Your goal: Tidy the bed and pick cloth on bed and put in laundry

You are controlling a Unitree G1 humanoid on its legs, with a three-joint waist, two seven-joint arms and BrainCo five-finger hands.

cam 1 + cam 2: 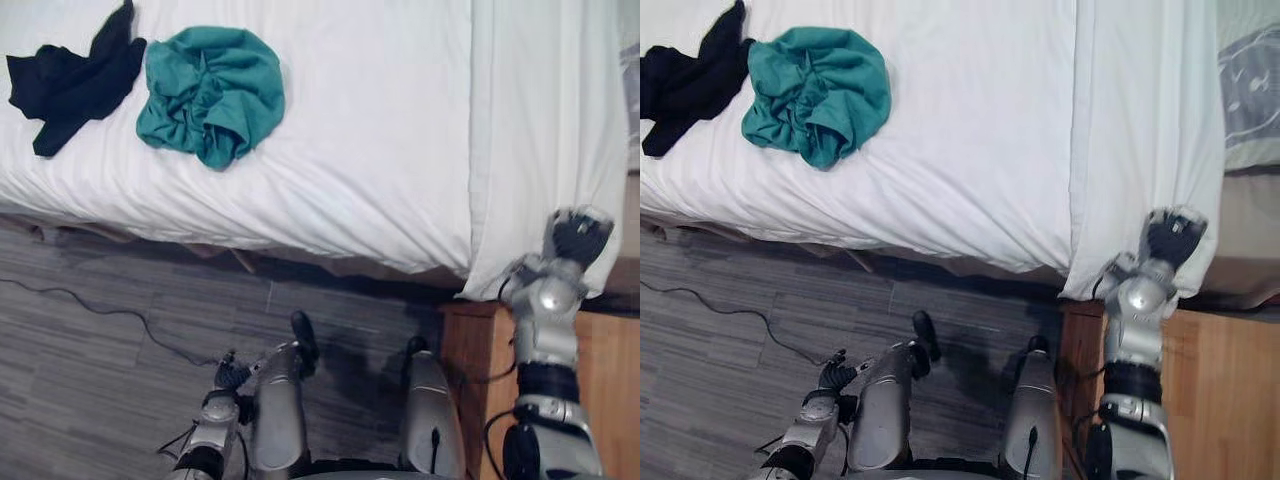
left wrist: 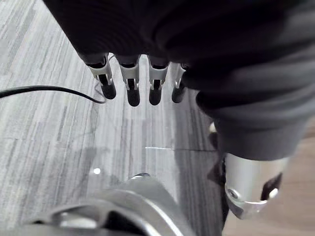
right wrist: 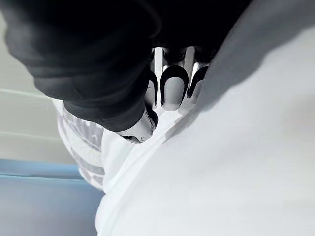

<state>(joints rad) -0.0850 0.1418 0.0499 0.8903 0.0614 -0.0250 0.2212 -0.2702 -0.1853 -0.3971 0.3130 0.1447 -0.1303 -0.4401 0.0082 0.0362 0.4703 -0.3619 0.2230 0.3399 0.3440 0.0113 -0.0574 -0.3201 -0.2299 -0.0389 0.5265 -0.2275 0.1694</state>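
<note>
Lying crumpled on the bed (image 1: 380, 150), the teal cloth (image 1: 210, 92) sits toward its left end, just beside a black cloth (image 1: 75, 80). The right hand (image 1: 578, 238) is well apart from both, at the hanging edge of the white sheet (image 1: 545, 130) by the bed's right corner. Its fingers (image 3: 172, 91) are curled with the thumb close, pinching a fold of that sheet. The left hand (image 1: 232, 375) hangs low over the grey floor (image 1: 90, 400), its fingers (image 2: 130, 83) straight, side by side, holding nothing.
</note>
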